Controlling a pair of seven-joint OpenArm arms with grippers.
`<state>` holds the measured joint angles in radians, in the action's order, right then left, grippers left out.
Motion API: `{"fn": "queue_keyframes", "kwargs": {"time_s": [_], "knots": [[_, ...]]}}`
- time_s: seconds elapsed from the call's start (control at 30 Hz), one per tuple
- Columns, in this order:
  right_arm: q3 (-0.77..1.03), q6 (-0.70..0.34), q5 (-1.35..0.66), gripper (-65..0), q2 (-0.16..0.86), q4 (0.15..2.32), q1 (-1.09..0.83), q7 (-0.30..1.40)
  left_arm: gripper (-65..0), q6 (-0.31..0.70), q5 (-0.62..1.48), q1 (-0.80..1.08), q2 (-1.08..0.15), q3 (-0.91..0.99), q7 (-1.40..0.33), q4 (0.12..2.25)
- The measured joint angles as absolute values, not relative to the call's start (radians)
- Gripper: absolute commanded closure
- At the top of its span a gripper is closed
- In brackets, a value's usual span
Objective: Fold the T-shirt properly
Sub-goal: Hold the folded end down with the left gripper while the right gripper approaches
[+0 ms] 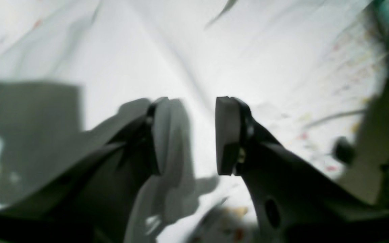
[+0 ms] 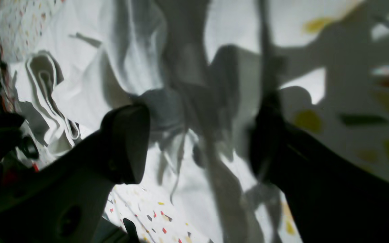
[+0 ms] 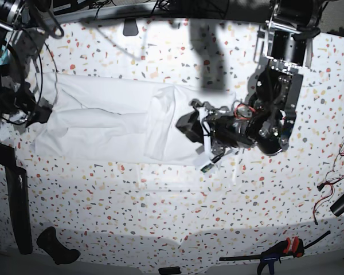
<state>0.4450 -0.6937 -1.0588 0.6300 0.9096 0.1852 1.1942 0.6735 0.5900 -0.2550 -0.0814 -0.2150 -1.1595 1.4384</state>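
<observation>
Left wrist view: the left gripper (image 1: 189, 135) is hanging over the T-shirt (image 1: 194, 50), fingers standing apart with a clear gap between the two pads (image 1: 227, 135). Nothing is sitting in that gap. White cloth is filling nearly everything ahead of and beneath the fingers, creased in long soft ridges running away from them. Off to the right of the fingers a strip of speckled tabletop (image 1: 356, 67) is showing past the cloth edge (picture is blurred, so fine detail is lost).

Right wrist view: the right gripper (image 2: 198, 141) is also standing wide apart — one dark finger (image 2: 268, 141) on each side. Between and beyond them the T-shirt (image 2: 89, 84) is lying rumpled, with a folded hem edge curling to the left of the fingers. Heavy shadow is crossing the cloth; whether either finger is touching it I cannot tell. Terrazzo tabletop (image 2: 154, 209) is showing below the fingers.

Base view: the T-shirt (image 3: 103, 123) is lying flattened on the tabletop (image 3: 160, 217), stretched widthwise, with one flap folded over near its middle. The left gripper (image 3: 189, 127) is sitting at the shirt's right-hand end, over the cloth. The right gripper (image 3: 40, 112) is at the opposite end, at the shirt's edge — its fingers are too dark and small here to read. A black clamp (image 3: 278, 252) is lying well apart from both grippers, near the table's front edge.
</observation>
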Motion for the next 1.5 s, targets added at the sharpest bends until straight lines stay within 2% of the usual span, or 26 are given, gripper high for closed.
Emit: {"fn": "queue_keyframes", "kwargs": {"time_s": [0.23, 0.4, 0.43, 0.47, 0.57, 0.6, 0.63, 0.67, 0.83, 1.03, 1.17, 1.3, 1.4, 1.5], "knots": [[0.307, -0.694, -1.078, -43.4, 0.625, 0.914, 0.195, 1.175, -22.2, 0.673, 0.56, -0.255, -0.094, -0.215, -1.128, 1.438], [0.295, -0.694, -1.084, -42.7, 0.612, 0.916, 0.196, 1.168, -22.2, 0.673, 0.561, -0.234, -0.094, -0.215, -1.102, 1.438], [0.295, -0.695, -1.084, -40.8, 0.609, 0.917, 0.197, 1.168, -22.2, 0.673, 0.561, -0.219, -0.094, -0.215, -1.099, 1.438], [0.295, -0.697, -1.084, -36.0, 0.606, 0.917, 0.197, 1.168, -22.2, 0.673, 0.553, -0.202, -0.094, -0.215, -1.098, 1.438], [0.292, -0.696, -1.074, -11.5, 0.592, 0.915, 0.193, 1.174, -22.2, 0.674, 0.508, -0.144, -0.094, -0.215, -1.049, 1.438], [0.291, -0.696, -1.077, -5.3, 0.591, 0.914, 0.193, 1.181, -22.2, 0.674, 0.49, -0.13, -0.094, -0.215, -1.029, 1.438], [0.291, -0.696, -1.078, -1.0, 0.59, 0.913, 0.192, 1.184, -22.2, 0.673, 0.467, -0.119, -0.094, -0.215, -1.003, 1.438], [0.291, -0.696, -1.078, 0.0, 0.59, 0.913, 0.191, 1.183, -22.2, 0.673, 0.456, -0.111, -0.094, -0.215, -0.981, 1.438], [0.291, -0.694, -1.071, 0.0, 0.59, 0.91, 0.223, 1.202, -22.2, 0.673, 0.434, -0.1, -0.094, -0.215, -0.949, 1.438], [0.288, -0.694, -1.053, 0.0, 0.59, 0.909, 0.364, 1.32, -22.2, 0.673, 0.434, -0.1, -0.094, -0.215, -0.948, 1.438], [0.287, -0.694, -1.053, 0.0, 0.584, 0.91, 0.42, 1.34, -22.2, 0.673, 0.434, -0.1, -0.094, -0.215, -0.944, 1.438], [0.287, -0.694, -1.051, 0.0, 0.584, 0.921, 0.447, 1.372, -22.2, 0.632, 0.434, -0.099, -0.094, -0.215, -0.911, 1.438], [0.287, -0.694, -1.134, 0.0, 0.585, 0.966, 0.451, 1.412, -21.7, 0.632, 0.434, -0.099, -0.094, -0.215, -0.911, 1.438], [0.287, -0.694, -1.204, 0.0, 0.584, 1.008, 0.451, 1.414, -17.7, 0.624, 0.432, -0.102, -0.094, -0.214, -0.925, 1.448]]}}
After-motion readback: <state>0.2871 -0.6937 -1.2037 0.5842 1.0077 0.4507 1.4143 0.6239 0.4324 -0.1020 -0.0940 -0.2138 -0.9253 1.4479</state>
